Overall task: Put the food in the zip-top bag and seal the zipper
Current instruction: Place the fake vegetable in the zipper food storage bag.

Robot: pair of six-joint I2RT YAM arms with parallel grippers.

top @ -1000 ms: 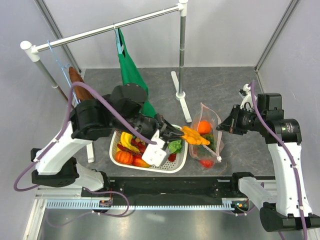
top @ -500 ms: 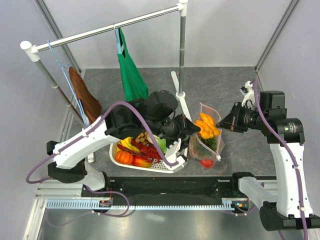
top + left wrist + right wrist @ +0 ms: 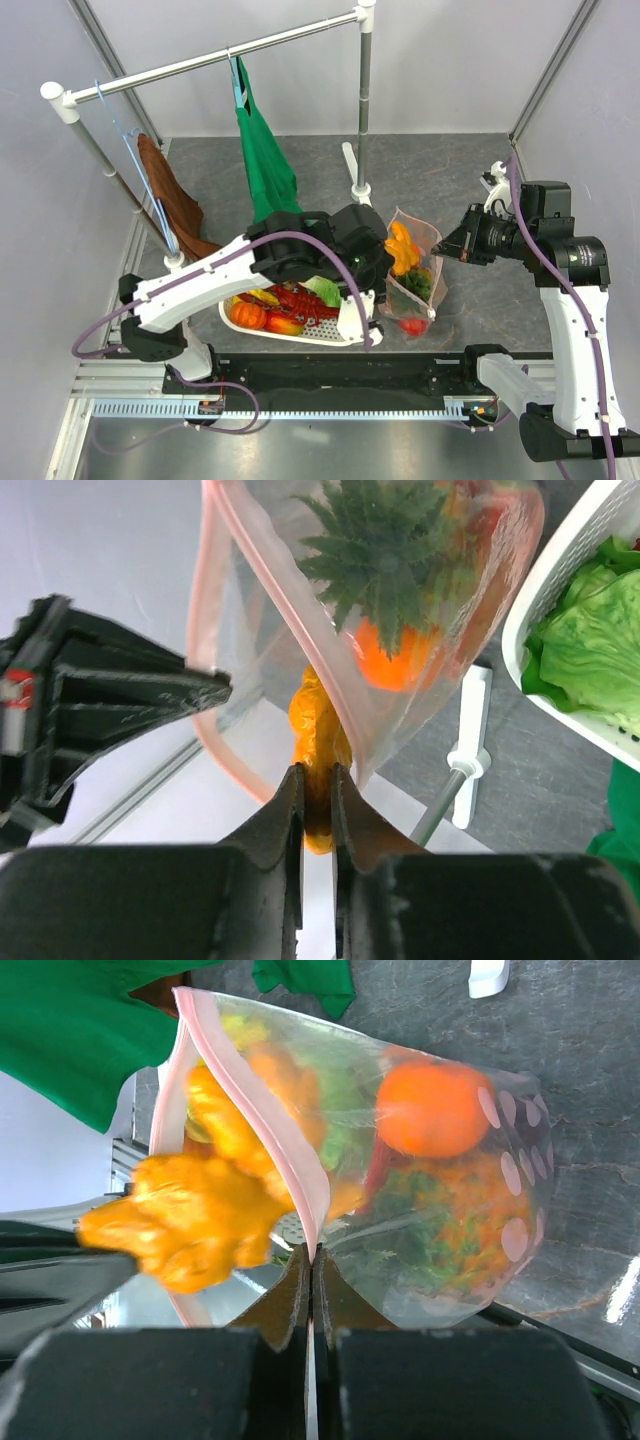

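Observation:
My left gripper [image 3: 317, 780] is shut on a lumpy orange-yellow toy food [image 3: 318, 730] and holds it at the open mouth of the zip-top bag [image 3: 440, 660], partly past the pink zipper [image 3: 262, 580]. In the top view this food [image 3: 402, 248] sits at the bag's [image 3: 415, 285] upper end, with the left gripper [image 3: 385, 262] beside it. My right gripper [image 3: 312, 1252] is shut on the pink zipper [image 3: 255, 1110] and holds the mouth open; it shows in the top view [image 3: 452, 243]. The bag holds a pineapple top [image 3: 385, 560], an orange ball [image 3: 432, 1108] and greens.
The white perforated basket [image 3: 290, 338] lies left of the bag under my left arm, with a pumpkin [image 3: 247, 315], lettuce [image 3: 322, 290] and other food. A clothes rail's post and foot [image 3: 358, 180] stand behind the bag. A green garment [image 3: 265, 160] and a brown one [image 3: 170, 195] hang there.
My left arm has swung right from above the basket, carrying the orange-yellow food to the bag's mouth. My right gripper has kept its hold on the bag's rim.

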